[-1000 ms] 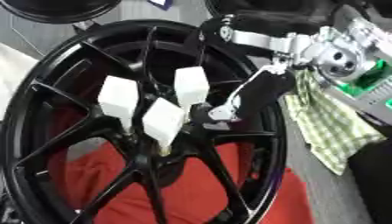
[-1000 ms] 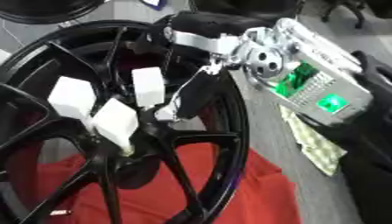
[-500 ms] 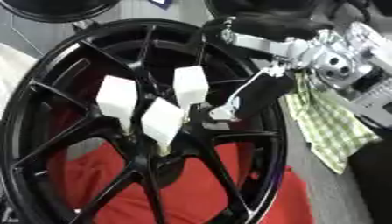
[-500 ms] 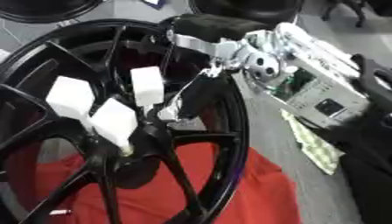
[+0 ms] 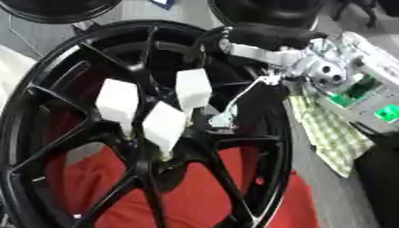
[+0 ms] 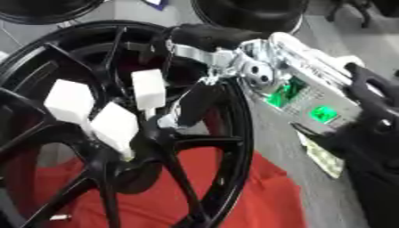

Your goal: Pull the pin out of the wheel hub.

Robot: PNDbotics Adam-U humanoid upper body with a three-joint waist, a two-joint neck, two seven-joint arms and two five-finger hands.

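Since a second ago the right hand (image 5: pixel 257 95) has drawn in a little toward the hub centre, while the three white pins keep their places in the black wheel hub (image 5: pixel 86 75).

Left eye view: the wheel hub fills the frame, tilted, lying over a red cloth (image 5: pixel 210 191). Three white block-shaped pins stand close together at its centre: the left pin (image 5: pixel 117 101), the lower pin (image 5: pixel 164 125) just beside it, and the upper pin (image 5: pixel 193 88) nearest the hand. The right arm comes in from the upper right, its silver wrist (image 5: pixel 315 67) above the rim. One dark finger reaches down between the spokes, its pale tip just right of the upper pin's foot; whether it touches the pin cannot be told. A green checked cloth (image 5: pixel 331 133) lies outside the rim at right.

Right eye view: the same hand (image 6: pixel 195 104) shows its finger stretched out fairly straight, holding nothing that can be seen; the thumb cannot be made out. Green lights (image 6: pixel 321 113) glow on the forearm. The left hand shows nowhere.
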